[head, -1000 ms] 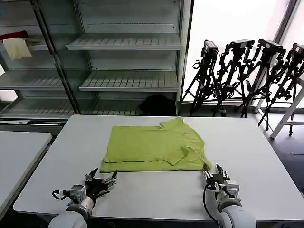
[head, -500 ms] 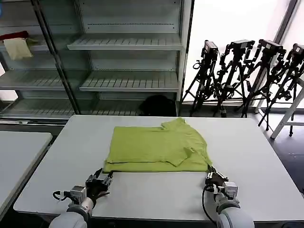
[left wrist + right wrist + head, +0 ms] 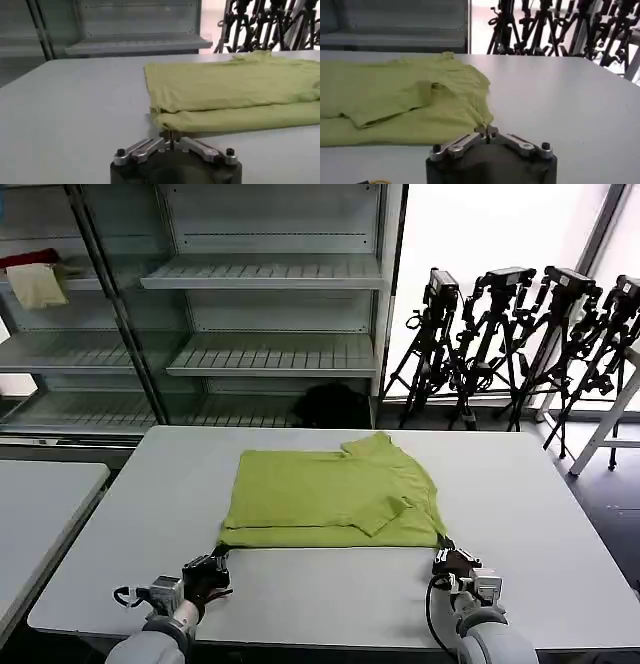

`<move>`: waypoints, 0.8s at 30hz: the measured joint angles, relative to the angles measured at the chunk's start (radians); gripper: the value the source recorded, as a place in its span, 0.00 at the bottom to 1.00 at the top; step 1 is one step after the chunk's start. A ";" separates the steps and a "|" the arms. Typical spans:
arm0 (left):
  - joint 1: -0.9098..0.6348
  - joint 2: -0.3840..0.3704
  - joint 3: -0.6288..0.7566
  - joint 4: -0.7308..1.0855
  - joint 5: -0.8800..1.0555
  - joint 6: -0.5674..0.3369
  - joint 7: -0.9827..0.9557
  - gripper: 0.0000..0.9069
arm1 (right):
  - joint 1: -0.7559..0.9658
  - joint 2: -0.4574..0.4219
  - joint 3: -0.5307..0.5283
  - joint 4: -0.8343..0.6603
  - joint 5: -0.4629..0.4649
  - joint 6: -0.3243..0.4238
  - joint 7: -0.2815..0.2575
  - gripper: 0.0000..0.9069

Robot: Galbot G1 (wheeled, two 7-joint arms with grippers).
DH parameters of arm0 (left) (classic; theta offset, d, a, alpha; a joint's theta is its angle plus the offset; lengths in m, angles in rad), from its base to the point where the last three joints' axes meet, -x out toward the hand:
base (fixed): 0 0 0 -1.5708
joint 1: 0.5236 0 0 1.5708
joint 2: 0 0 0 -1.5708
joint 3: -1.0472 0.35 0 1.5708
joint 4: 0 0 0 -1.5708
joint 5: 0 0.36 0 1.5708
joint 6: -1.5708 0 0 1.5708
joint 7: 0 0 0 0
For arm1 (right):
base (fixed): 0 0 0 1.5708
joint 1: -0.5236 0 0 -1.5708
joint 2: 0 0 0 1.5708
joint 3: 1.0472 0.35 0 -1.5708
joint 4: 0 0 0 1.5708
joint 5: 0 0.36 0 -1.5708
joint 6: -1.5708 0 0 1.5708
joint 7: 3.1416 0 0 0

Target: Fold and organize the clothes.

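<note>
Both grippers pinched on the shirt's near hem, mid-fold.

My left gripper point(image 3: 213, 564) is clamped on the T-shirt point(image 3: 330, 499) hem at its 7 o'clock corner; my right gripper point(image 3: 447, 556) is clamped on the 5 o'clock corner. Shirt lies mid-table point(image 3: 520, 514), folded into a rectangle, one sleeve tucked on top. I judge it partly done: further folding and putting away remain. Shelving at 12, tripods at 2.

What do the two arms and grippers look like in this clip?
Both arms have rounded light grey shells. The left gripper and right gripper are alike: a black body, with silver metal finger links fixed by black bolts, seen close in the wrist views. A thin black cable loops beside each wrist.
</note>
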 measured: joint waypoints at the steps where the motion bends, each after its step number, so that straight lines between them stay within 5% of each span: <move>1: 0.004 0.002 -0.004 -0.004 -0.005 -0.001 0.004 1.00 | -0.001 0.000 0.001 0.000 0.000 0.001 -0.001 0.00; 17: 0.021 -0.023 -0.028 -0.070 -0.228 0.023 -0.028 0.98 | -0.008 -0.005 0.020 -0.001 -0.002 0.006 -0.006 0.00; 18: 0.018 -0.025 -0.027 -0.069 -0.234 0.024 -0.032 0.59 | -0.009 -0.006 0.021 -0.001 -0.002 0.007 -0.006 0.00; 19: 0.016 -0.027 -0.025 -0.066 -0.240 0.025 -0.036 0.39 | -0.010 -0.006 0.021 -0.001 -0.002 0.007 -0.006 0.00; 20: 0.014 -0.029 -0.023 -0.064 -0.244 0.027 -0.040 0.03 | -0.010 -0.005 0.021 0.000 -0.002 0.008 -0.007 0.00; 24: 0.012 -0.030 -0.016 -0.053 -0.250 0.034 -0.046 0.01 | -0.010 -0.004 0.020 0.001 -0.003 0.007 -0.006 0.00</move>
